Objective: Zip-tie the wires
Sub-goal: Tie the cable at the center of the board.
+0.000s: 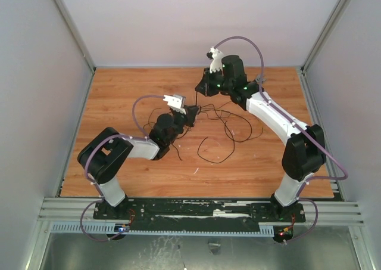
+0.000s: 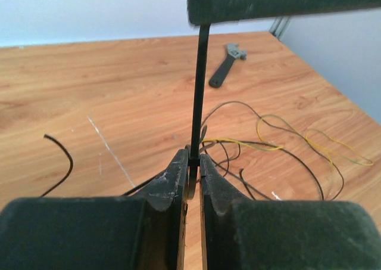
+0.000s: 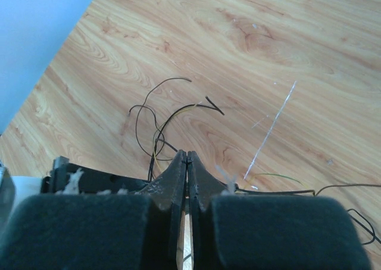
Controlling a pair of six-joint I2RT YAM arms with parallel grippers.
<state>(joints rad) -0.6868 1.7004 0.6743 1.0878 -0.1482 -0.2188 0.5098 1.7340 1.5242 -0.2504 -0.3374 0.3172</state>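
Note:
The zip tie (image 2: 198, 91) stands as a straight black strip between my two grippers, a thin dark line in the top view (image 1: 196, 99). My left gripper (image 2: 194, 158) is shut on its lower end, close above the table (image 1: 191, 112). From there the strip rises to one of my right gripper's fingers (image 2: 286, 2). My right gripper (image 3: 187, 155) is shut on the strip's upper end, and only a small black bit shows between its tips. It hangs over the table's back middle (image 1: 198, 90). The wires (image 1: 223, 130) lie in loose thin loops on the wood, right of the left gripper (image 2: 280, 148) and under the right one (image 3: 156, 124).
A dark-handled hammer with a grey head (image 2: 226, 67) lies on the wood beyond the zip tie. One loose wire end (image 2: 62, 160) curls at the left. White scratch marks (image 3: 274, 124) cross the table. Grey walls close in the back and both sides.

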